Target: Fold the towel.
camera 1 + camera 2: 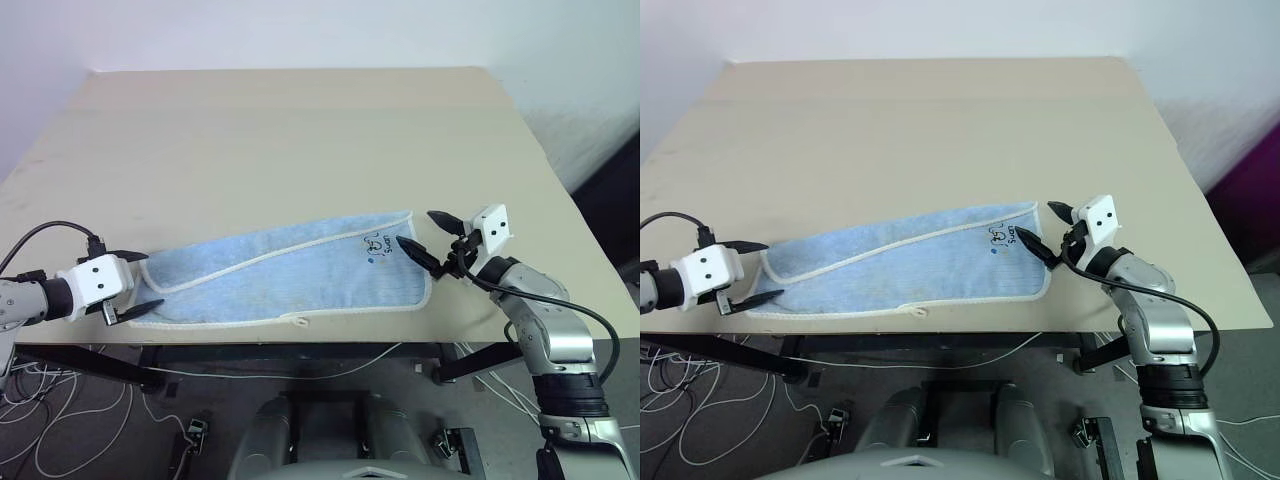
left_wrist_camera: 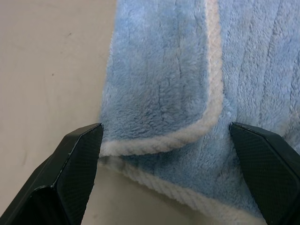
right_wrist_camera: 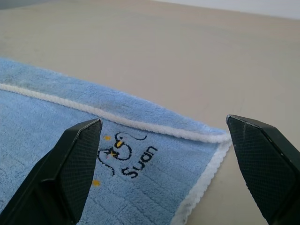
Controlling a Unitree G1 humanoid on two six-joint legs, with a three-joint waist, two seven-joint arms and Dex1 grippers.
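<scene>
Tabletop [image 1: 300,130] — towel [image 1: 300,275] between spread left gripper [image 1: 130,285] and right gripper [image 1: 430,238].

The towel [image 1: 290,280] is soft, fluffy terry cloth with ribbed pile and corded white edging. The table [image 1: 300,140] looks smooth, matt, pale wood. Gripper fingers [image 2: 77,164] are black, finely textured plastic.

In the left wrist view, the light blue terry towel with white piped edging [image 2: 187,93] is running off the picture's far and side edges, so just one folded corner is showing. The right wrist view is cutting the towel off too, beside its small dark cartoon print [image 3: 123,157]. From the head views that print [image 1: 375,243] is staying small but readable. The pale beige wooden counter [image 1: 300,130] is leaving a tangle of cables visible under its near edge.
</scene>
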